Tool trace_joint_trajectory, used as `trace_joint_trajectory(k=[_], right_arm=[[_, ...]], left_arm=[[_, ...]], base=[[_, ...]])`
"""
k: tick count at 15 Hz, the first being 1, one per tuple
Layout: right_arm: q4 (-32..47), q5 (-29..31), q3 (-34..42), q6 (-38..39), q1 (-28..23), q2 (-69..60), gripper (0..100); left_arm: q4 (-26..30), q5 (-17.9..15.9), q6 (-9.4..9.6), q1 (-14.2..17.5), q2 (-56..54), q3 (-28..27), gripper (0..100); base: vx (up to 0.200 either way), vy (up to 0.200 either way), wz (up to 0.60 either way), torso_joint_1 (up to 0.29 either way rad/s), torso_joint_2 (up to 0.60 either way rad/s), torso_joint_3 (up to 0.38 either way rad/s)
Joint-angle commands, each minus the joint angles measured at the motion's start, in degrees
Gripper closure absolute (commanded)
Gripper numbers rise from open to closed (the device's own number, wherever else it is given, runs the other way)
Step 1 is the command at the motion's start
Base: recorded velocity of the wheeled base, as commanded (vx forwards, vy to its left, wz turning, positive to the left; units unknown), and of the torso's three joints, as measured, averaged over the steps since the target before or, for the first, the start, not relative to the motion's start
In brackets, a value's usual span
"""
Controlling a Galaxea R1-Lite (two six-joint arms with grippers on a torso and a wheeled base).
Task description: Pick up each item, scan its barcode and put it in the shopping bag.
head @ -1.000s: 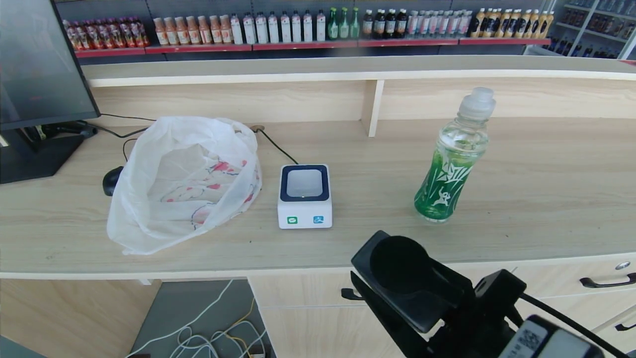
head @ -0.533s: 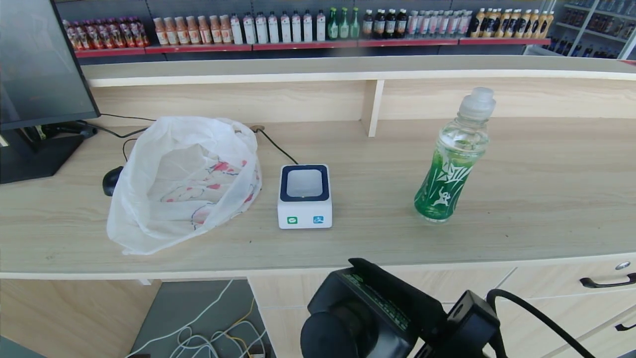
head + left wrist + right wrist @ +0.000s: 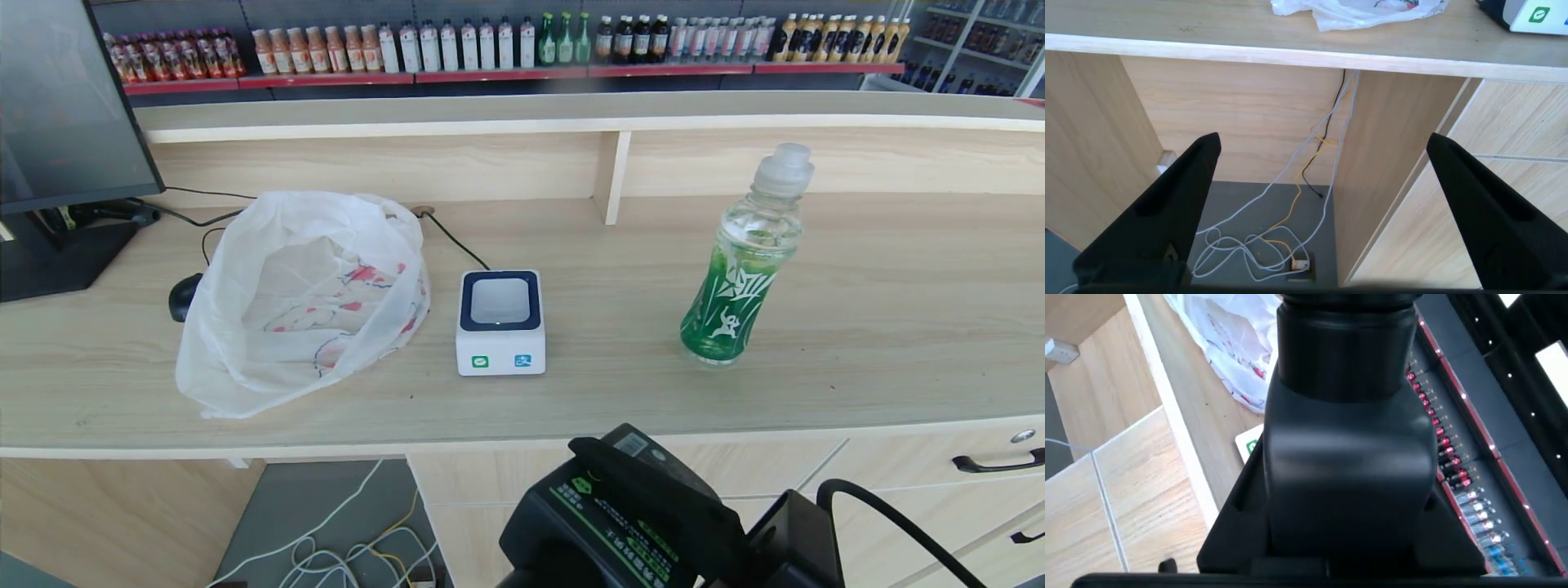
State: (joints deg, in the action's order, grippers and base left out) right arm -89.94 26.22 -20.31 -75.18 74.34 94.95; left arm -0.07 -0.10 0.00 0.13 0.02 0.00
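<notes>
Your left gripper (image 3: 1323,140) hangs spread wide in front of the counter (image 3: 1208,45). Your right gripper (image 3: 645,510): closed on a black item. The bottle (image 3: 739,269) stands upright.

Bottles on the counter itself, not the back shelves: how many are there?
1. The green bottle stands upright on the counter, right of the scanner. The shopping bag left of the scanner is crumpled, so something may be hidden inside.

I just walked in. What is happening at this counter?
A robot is doing checkout; it has picked up a black item. The green bottle stands upright on the counter, right of the white scanner; the plastic bag lies open on the scanner's left. The left pincer is open and empty, low before the counter's front. The right arm is low too, holding that item.
</notes>
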Motion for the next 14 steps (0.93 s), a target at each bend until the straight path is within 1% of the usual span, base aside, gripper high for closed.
trace_joint_trajectory(k=[1,5,14], right_arm=[[-0.06,-0.03,-0.17,-1.11,0.02,-0.21,100],[-0.06,-0.03,-0.61,-3.04,-0.07,-0.03,100],[-0.06,-0.03,-0.87,-3.75,-0.07,0.06,100]], left_arm=[[-0.01,0.01,0.0,-0.05,-0.02,0.0,0],[-0.01,0.01,0.0,-0.13,-0.02,0.0,0],[0.07,0.01,0.0,-0.13,-0.02,0.0,0]], base=[[0.0,0.0,0.0,0.0,0.0,0.0],[0.0,0.0,0.0,0.0,0.0,0.0],[0.0,0.0,0.0,0.0,0.0,0.0]])
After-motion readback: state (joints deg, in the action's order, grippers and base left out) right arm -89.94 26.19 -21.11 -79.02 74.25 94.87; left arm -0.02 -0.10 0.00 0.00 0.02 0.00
